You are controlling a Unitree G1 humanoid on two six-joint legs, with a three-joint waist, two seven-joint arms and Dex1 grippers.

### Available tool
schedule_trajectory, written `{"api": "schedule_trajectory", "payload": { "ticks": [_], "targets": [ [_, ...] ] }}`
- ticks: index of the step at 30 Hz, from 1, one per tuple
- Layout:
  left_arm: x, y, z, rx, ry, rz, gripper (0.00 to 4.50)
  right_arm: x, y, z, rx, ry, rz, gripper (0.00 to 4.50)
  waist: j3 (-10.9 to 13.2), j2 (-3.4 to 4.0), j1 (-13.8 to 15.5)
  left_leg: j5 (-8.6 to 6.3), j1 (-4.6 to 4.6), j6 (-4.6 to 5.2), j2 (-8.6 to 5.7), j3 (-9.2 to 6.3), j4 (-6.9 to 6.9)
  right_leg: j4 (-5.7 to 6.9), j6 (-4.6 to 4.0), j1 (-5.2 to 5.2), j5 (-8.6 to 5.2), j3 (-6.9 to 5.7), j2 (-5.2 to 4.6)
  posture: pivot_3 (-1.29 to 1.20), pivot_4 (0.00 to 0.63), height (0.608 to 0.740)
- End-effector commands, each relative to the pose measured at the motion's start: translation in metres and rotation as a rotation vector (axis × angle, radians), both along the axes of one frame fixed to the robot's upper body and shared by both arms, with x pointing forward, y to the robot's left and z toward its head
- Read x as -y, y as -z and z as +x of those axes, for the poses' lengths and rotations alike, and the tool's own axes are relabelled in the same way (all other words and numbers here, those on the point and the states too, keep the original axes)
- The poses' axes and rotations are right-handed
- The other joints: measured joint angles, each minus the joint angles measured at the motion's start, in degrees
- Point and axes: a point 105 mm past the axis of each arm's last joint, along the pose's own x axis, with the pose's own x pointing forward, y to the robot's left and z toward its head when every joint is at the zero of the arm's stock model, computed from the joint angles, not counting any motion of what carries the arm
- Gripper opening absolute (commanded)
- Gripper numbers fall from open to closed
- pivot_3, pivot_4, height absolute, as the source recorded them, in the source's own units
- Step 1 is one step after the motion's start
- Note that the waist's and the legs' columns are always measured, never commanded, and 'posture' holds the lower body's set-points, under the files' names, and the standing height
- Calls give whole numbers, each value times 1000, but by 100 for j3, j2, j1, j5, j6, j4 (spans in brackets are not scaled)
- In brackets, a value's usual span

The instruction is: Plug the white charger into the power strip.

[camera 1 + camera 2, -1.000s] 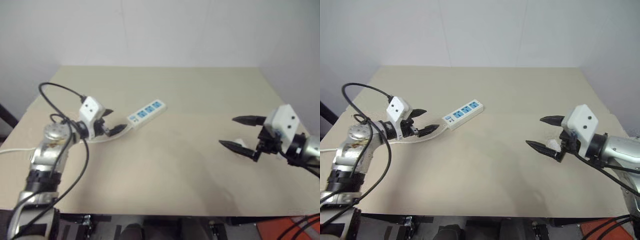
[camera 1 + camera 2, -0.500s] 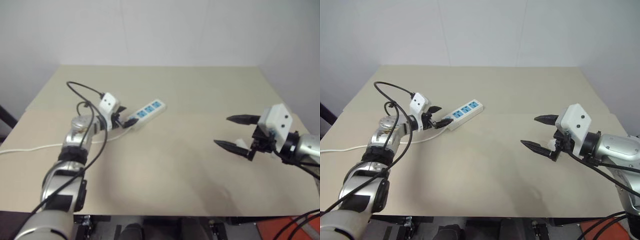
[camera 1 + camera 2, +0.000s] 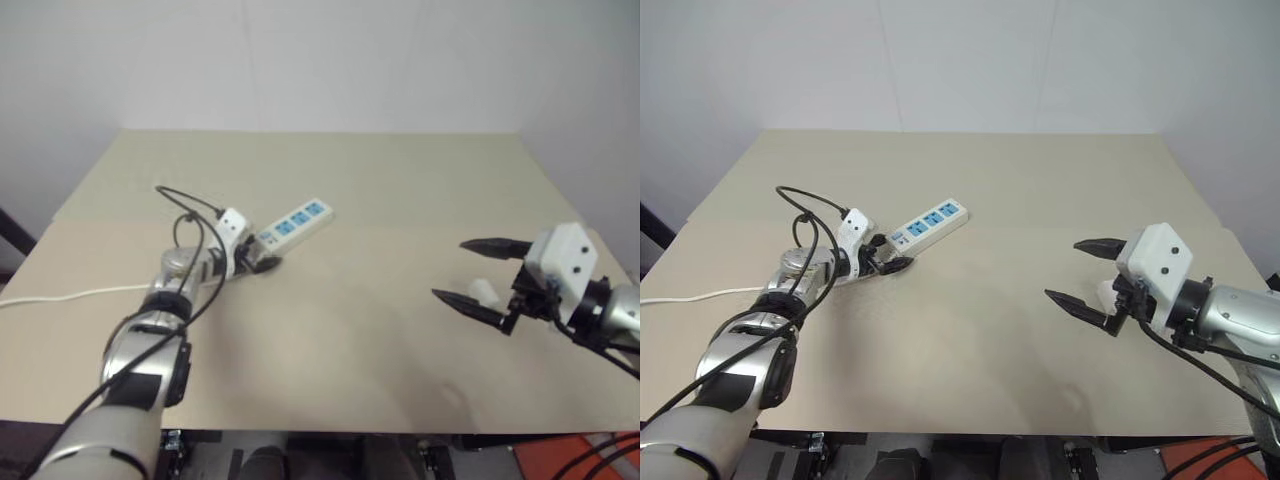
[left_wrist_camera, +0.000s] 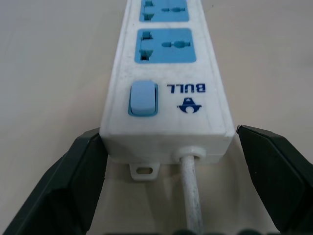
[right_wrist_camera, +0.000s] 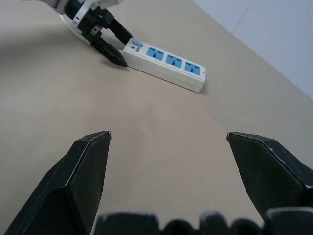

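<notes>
Left wrist view: the left gripper (image 4: 168,196) stands wide, its fingers flanking the switch end of the power strip (image 4: 168,93), one at each side, contact uncertain. Step in hand, as judged: bracing the strip. The white charger (image 3: 484,292) lies at the right of the table (image 3: 400,180), just beside the wide-open, empty right gripper (image 3: 480,272); next, that gripper must pick the charger up and align it over a blue socket. Setting: a plain beige tabletop against a white wall.
</notes>
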Motion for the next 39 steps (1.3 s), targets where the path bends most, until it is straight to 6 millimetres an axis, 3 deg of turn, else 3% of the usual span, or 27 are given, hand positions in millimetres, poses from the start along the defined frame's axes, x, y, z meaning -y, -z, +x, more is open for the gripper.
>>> {"api": "schedule_trajectory", "payload": {
  "ticks": [1,14,22,30,34,39],
  "targets": [
    [6,-12,6,51,-20,-37,4432,-2,-10,-6,49,-1,-4,4500,0,0,6,0,0,0,0,0,2,0,1,0,0,0,0,0,150,740],
    [17,-4,4,44,-37,-155,4432,-6,-15,-10,52,-3,-18,4500,0,-1,45,-3,-3,5,-3,0,32,-3,4,4,2,0,-3,0,150,740],
    [23,-1,3,61,31,-19,4432,-8,-16,-15,51,7,-9,4500,0,-1,101,-4,-7,6,-4,1,33,-3,5,3,3,-1,-3,0,150,740],
    [36,4,-5,36,128,-18,4432,-8,-15,-18,47,29,-4,4500,0,0,129,-4,-6,7,-5,1,35,-3,5,6,3,-1,-4,0,150,740],
    [35,3,-4,46,117,-14,3303,-8,-15,-18,46,33,1,4500,0,-1,132,-4,-5,7,-5,0,35,-3,5,8,3,-1,-5,0,150,740],
    [33,1,-5,53,142,5,3277,-9,-14,-18,44,36,6,4500,0,-1,130,-4,-4,7,-5,0,36,-4,5,8,3,-2,-5,0,150,740]
  ]
}}
